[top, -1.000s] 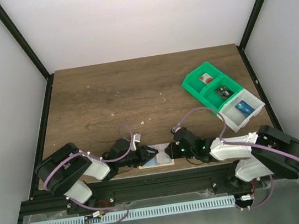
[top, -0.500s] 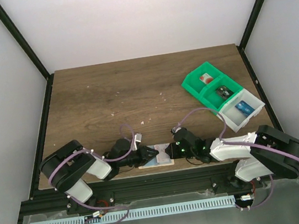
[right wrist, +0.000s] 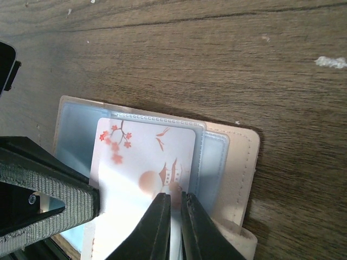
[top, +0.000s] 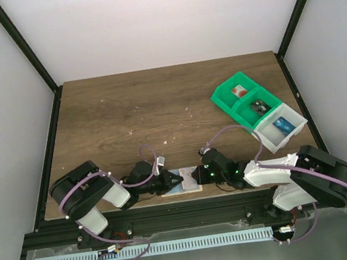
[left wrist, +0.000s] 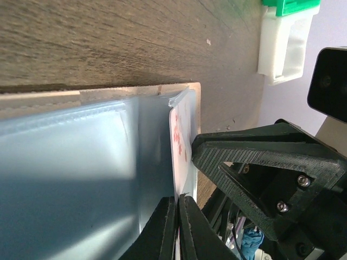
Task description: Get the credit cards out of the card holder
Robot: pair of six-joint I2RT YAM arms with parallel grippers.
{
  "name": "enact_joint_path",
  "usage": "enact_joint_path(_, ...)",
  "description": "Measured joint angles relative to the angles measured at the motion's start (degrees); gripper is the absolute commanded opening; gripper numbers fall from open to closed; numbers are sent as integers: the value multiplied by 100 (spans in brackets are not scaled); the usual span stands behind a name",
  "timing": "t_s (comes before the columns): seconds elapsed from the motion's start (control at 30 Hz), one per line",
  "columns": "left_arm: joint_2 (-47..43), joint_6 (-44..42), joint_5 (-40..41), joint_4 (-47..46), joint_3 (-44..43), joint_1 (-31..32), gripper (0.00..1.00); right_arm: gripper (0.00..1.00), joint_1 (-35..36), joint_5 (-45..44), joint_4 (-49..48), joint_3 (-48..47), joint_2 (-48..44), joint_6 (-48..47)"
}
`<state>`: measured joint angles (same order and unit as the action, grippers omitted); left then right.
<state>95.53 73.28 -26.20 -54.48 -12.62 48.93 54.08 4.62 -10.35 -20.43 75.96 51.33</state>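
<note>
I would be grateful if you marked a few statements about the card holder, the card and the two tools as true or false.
1. The card holder lies on the table between the left tool and the right tool. True.
2. The card showing is plain black. False: it is white with red blossoms and a pagoda.
3. That card lies free on the wood. False: its top edge is tucked in a clear pocket.
4. The right tool is wide open. False: it is shut at the card's edge.
5. The tray stands apart from the card holder. True.
</note>
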Motion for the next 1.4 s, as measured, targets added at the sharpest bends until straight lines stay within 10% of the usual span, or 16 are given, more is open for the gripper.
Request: enact_joint_path(1.4,-74,-26,17,-127,109,-2,0,8,0,-13,-177,28,103,20)
